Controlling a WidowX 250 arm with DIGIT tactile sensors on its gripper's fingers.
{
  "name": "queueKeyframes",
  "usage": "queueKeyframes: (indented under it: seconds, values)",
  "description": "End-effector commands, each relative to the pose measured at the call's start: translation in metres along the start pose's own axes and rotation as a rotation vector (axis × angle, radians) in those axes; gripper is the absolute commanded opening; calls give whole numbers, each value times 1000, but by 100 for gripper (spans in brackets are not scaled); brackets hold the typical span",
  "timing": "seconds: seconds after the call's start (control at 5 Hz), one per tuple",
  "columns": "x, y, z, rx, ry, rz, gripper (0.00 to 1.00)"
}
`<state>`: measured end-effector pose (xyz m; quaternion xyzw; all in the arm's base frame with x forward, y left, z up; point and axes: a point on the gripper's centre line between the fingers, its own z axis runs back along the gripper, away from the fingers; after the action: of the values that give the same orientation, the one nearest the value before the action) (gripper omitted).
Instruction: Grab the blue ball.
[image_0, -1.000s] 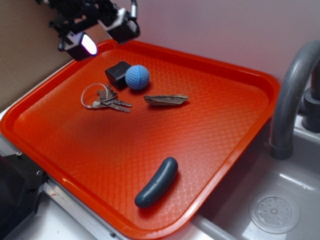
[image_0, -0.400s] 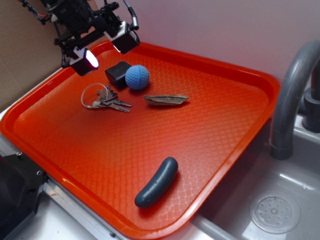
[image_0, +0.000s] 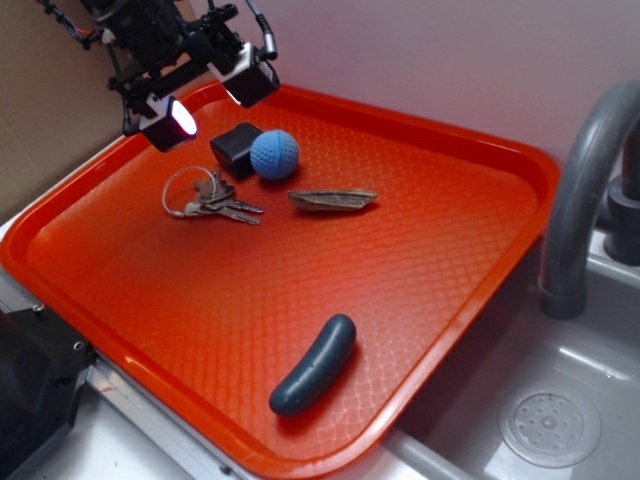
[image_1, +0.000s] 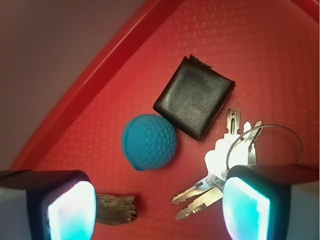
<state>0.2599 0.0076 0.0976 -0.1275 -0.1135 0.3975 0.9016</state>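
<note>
You have the ball (image_0: 274, 154) lying on the red tray (image_0: 440, 240) toward the upper left of the exterior frame, pressed right against a black block (image_0: 235, 146) on its left. In the wrist view the ball (image_1: 149, 142) sits near centre, with the block (image_1: 194, 103) touching it at the upper right. That block is the closest thing crowding the ball.

Just below the block lies a bunch of keys (image_0: 212, 200) on a wire ring, near the ball but apart from it. To the lower right of the ball rests a brown scrap (image_0: 332, 200), maybe wood or bark; the view is too soft to be sure. Well apart, near the tray's bottom edge, lies a dark blue-grey sausage (image_0: 313, 365).

Your gripper (image_0: 212, 98) hangs above the tray's upper-left corner, over the block. Its fingers (image_1: 247, 210) are spread wide and hold nothing; in the wrist view the ball lies beyond the gap between them, untouched.

At the right of the exterior frame a grey tap (image_0: 590, 190) rises over a sink (image_0: 560, 400) beside the tray.
</note>
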Motion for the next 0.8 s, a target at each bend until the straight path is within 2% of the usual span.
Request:
queueKeyframes:
  seconds: [0.0, 0.4, 0.6]
  values:
    - [23, -12, -19, -65, 3, 28, 100]
    - [25, -28, -57, 38, 0, 57, 100]
    - [24, -28, -60, 59, -3, 70, 0]
